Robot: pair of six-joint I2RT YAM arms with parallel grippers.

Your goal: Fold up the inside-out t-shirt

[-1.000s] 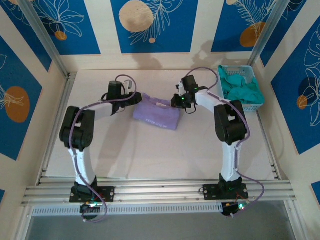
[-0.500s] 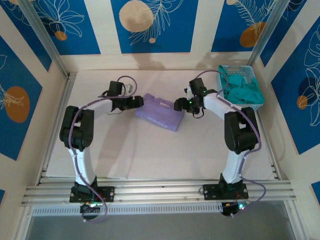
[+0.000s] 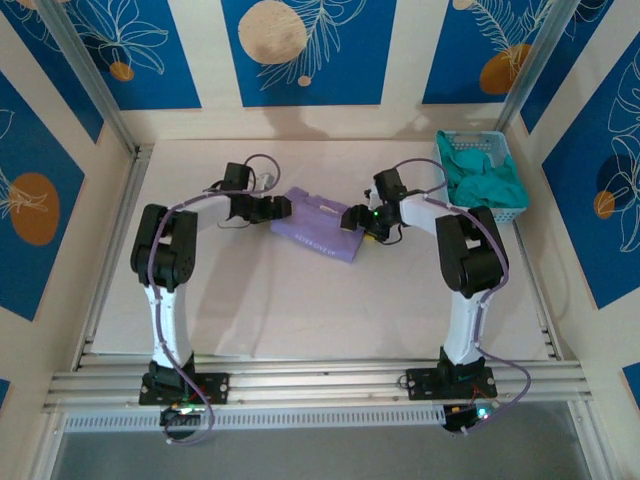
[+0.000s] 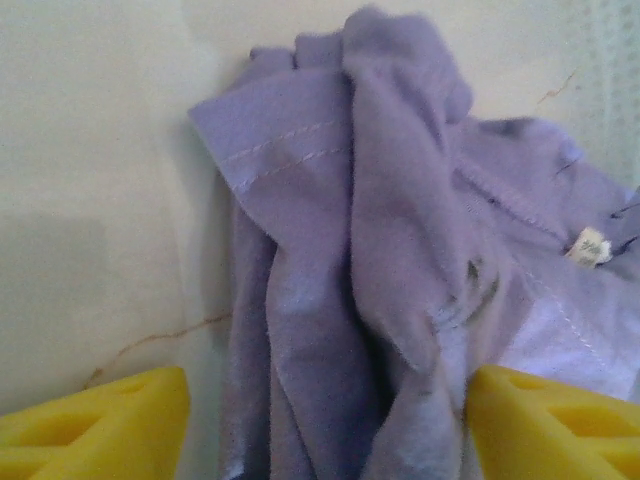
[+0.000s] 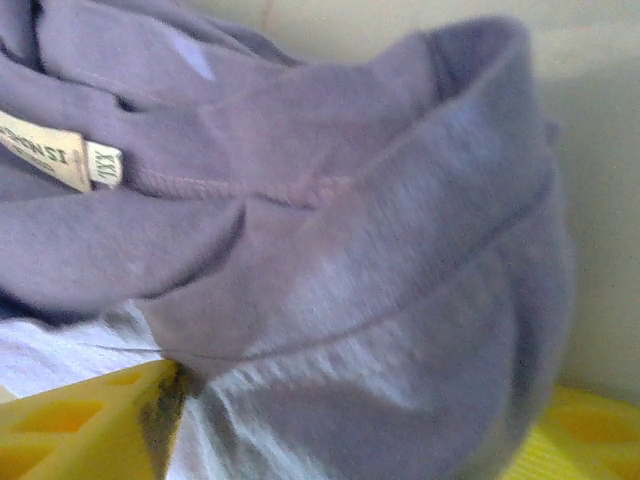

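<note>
Table [image 3: 320, 300]: lavender t-shirt [image 3: 315, 232] mid-back, basket [image 3: 470, 137] right-back corner.

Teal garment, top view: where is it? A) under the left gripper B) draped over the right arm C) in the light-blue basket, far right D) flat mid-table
C: the teal garment is heaped in the light-blue basket at the table's far-right corner, apart from the lavender t-shirt.
</note>
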